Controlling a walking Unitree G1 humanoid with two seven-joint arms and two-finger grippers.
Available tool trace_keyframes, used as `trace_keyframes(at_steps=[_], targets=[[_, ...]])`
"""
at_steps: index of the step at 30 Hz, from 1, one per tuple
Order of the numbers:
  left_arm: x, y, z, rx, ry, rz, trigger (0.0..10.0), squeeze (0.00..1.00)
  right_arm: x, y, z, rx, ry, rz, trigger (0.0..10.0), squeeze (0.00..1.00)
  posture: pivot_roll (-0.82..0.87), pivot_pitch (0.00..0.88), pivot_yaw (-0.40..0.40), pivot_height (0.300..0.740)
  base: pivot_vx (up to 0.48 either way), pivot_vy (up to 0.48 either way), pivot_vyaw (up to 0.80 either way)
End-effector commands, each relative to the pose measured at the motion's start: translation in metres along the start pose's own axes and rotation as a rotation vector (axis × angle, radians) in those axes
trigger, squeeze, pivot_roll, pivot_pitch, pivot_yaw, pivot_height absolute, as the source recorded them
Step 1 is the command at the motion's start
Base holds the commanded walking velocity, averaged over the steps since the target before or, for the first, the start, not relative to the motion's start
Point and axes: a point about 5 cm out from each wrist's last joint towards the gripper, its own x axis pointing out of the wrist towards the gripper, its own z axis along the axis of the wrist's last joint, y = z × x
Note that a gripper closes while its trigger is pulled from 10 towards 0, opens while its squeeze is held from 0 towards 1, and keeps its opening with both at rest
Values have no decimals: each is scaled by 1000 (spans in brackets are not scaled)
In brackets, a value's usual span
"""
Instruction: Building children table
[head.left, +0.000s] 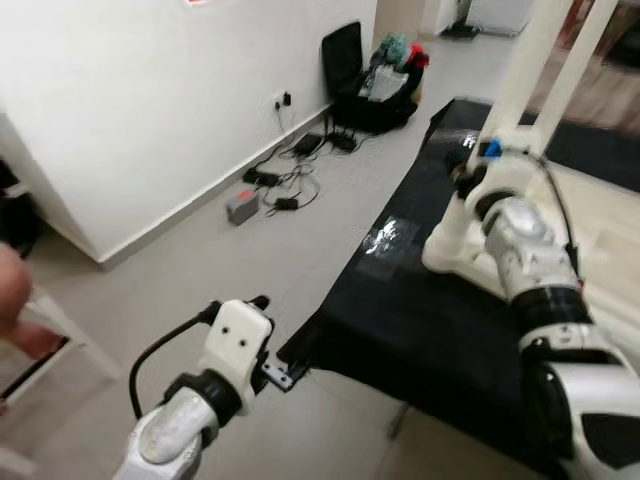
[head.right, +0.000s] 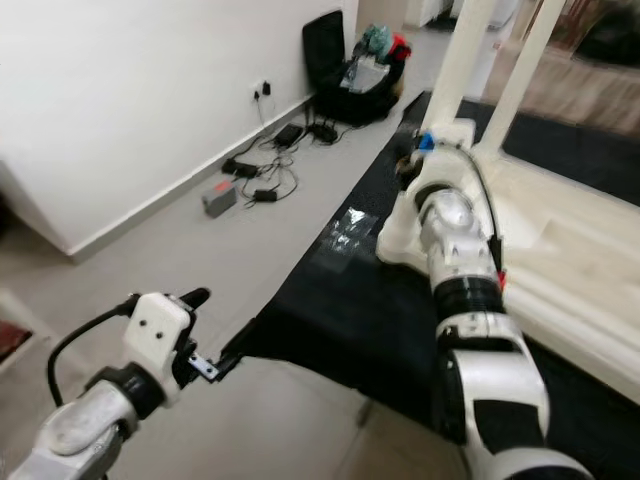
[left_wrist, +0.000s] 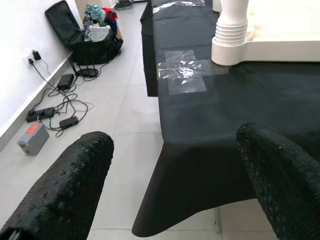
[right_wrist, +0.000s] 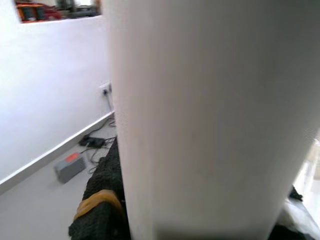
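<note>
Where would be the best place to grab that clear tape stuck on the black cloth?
Probably by an edge, from above. The tape is stuck flat on the cloth, so there is nothing upright to close on; fingers would have to pinch a raised crinkle or its border. The left gripper, open, faces it from the cloth's near edge. The right gripper is at the white leg.

white table (head.right: 560, 250) upturned, legs (head.right: 462, 60) upright
</note>
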Motion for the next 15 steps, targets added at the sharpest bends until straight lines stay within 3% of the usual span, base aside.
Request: trace_keyframes(at_steps=[1, 4, 11, 15], targets=[[-1, 1, -2, 10, 12, 3, 10000, 0, -10, -17, -46, -35, 186, -123, 10000, 0, 98, 186, -16, 740, 0, 0, 0], [-1, 1, -2, 10, 12, 3, 10000, 0, -10, -16, -46, -34, 184, -138, 10000, 0, 98, 186, -16, 740, 0, 0, 0], [-1, 3, -2, 16, 12, 7, 10000, 0, -16, -20, -49, -117, 178, -298, 10000, 0, 97, 192, -18, 740, 0, 0, 0], [0, 6, -2, 18, 11, 12, 10000, 0, -21, -14, -50, -123, 174, -371, 10000, 0, 96, 193, -17, 740, 0, 0, 0]])
